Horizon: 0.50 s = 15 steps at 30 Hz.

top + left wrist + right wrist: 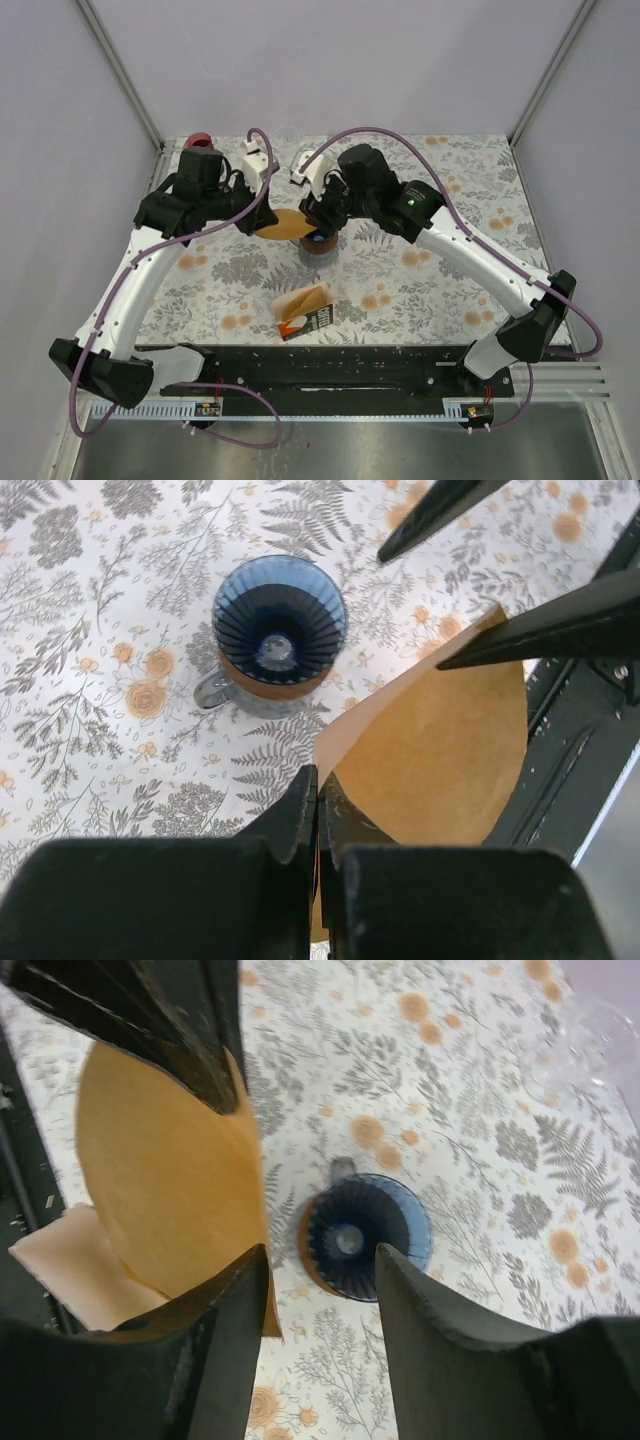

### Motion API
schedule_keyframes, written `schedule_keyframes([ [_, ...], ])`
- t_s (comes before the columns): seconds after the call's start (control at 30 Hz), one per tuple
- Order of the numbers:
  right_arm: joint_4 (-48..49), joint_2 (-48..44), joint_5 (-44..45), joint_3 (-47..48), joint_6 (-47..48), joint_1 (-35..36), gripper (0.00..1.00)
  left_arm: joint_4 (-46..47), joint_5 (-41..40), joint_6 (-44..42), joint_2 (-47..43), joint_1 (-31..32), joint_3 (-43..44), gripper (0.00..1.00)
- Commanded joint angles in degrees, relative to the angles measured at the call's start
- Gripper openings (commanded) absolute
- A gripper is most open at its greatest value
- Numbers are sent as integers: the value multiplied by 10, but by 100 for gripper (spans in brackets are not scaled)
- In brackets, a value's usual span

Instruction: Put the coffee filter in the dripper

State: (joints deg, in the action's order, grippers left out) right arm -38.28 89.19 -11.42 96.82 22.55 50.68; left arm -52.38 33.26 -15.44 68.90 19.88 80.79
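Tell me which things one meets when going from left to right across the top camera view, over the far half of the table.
red object → left gripper → filter → dripper

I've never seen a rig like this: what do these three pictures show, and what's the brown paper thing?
Two robot arms stand at a floral table. The overhead picture looks down on both; the other two come from cameras on each wrist, so the black prongs in front are that arm's own fingers. The left gripper is pinched shut on a brown paper coffee filter, held in the air. The right gripper has its fingers apart beside it. Below sits a blue dripper; nearer the arms' bases lies a pack of filters.
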Motion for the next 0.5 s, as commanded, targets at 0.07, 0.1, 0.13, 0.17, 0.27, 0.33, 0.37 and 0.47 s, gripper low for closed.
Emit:
schedule_keyframes([
  [0.07,105,-35,50,-37,-100,-65,68,115,-94,138,68,9,48,0],
  [0.1,112,-38,62,-44,-116,-75,70,126,-103,152,79,12,51,0],
  [0.13,117,-42,68,-50,-130,-84,74,139,-116,172,92,16,54,0],
  [0.17,125,-46,76,-56,-145,-94,77,148,-129,188,104,18,58,0],
  [0.27,140,-54,88,-77,-183,-113,80,173,-158,228,131,25,66,0],
  [0.33,145,-56,93,-86,-204,-119,81,193,-172,254,136,31,60,0],
  [0.37,146,-54,97,-88,-212,-119,81,205,-177,263,136,35,55,0],
  [0.47,155,-50,107,-95,-243,-120,81,229,-209,287,131,52,38,0],
])
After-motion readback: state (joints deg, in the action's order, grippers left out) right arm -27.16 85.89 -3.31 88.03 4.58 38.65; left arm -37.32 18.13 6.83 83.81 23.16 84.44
